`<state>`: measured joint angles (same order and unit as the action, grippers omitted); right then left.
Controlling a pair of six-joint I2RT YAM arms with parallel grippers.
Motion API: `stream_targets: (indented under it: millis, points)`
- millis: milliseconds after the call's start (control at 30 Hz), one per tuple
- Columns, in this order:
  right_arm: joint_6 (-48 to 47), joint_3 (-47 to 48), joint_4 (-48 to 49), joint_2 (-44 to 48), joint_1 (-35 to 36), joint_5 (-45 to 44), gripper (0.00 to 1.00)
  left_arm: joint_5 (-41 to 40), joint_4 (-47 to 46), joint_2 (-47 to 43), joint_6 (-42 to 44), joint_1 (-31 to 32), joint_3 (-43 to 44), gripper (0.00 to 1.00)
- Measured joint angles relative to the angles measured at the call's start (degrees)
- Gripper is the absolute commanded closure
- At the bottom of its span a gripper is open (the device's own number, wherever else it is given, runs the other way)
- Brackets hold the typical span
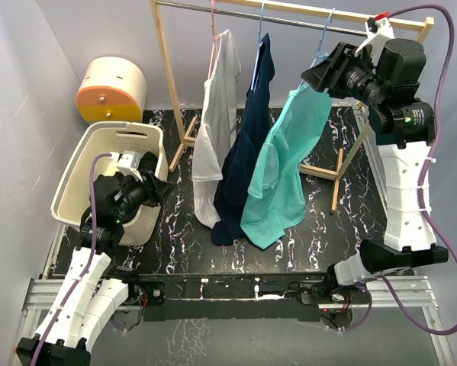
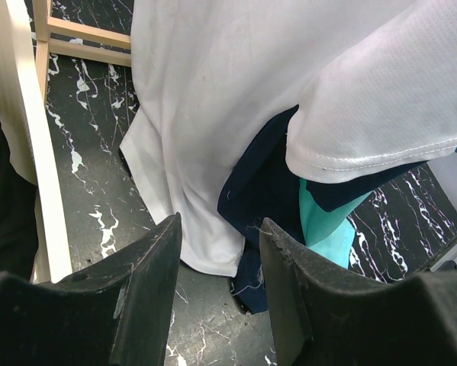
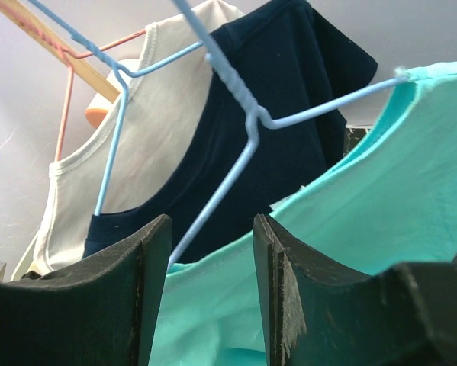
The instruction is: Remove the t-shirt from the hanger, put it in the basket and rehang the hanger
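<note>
I log, left to right on the rack (image 1: 169, 84): left shirt (image 1: 217, 114), middle shirt (image 1: 247, 145), right shirt (image 1: 285, 168). Basket (image 1: 110, 131) stands on the table (image 1: 182, 229), left of the rack.

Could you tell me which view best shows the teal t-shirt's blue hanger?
The right wrist view: the blue hanger is close up, twisted neck clear above the teal t-shirt. The top external view shows only its thin hook near the rail; the left wrist view shows none.

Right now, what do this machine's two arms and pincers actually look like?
The left arm and right arm match: white shells low down, black joints above, a purple cable trailing along each. The left gripper and right gripper each end in two chunky black fingers.
</note>
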<state>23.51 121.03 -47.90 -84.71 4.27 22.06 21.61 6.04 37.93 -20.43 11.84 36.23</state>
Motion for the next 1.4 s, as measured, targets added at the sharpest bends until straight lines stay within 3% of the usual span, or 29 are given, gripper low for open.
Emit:
stream_targets:
  millis: [167,367,800,1067,1233,1400]
  points:
    - [0.37,0.48,0.96,-0.83,4.31,-2.73,0.51,-0.04,-0.02,0.0,0.0,0.0,0.0,0.57]
    - [0.04,3.67,-1.55,-4.79,11.82,-14.01,0.54,-0.02,0.0,0.0,-0.02,0.0,0.0,0.57]
    - [-2.23,-9.14,-3.54,3.93,12.15,-35.89,0.67,0.0,-0.02,0.26,-0.17,0.0,0.0,0.57]
    - [-4.13,-12.96,-3.85,9.27,12.13,-41.38,0.77,0.0,-0.02,0.66,-0.2,0.0,0.0,0.57]
    - [-5.6,-13.22,-4.31,9.4,12.17,-42.29,0.92,0.02,-0.02,0.66,-0.2,0.0,0.0,0.57]
    - [-7.69,-14.29,-3.32,10.03,12.17,-42.23,0.92,0.02,-0.02,0.63,-0.2,0.0,0.0,0.57]
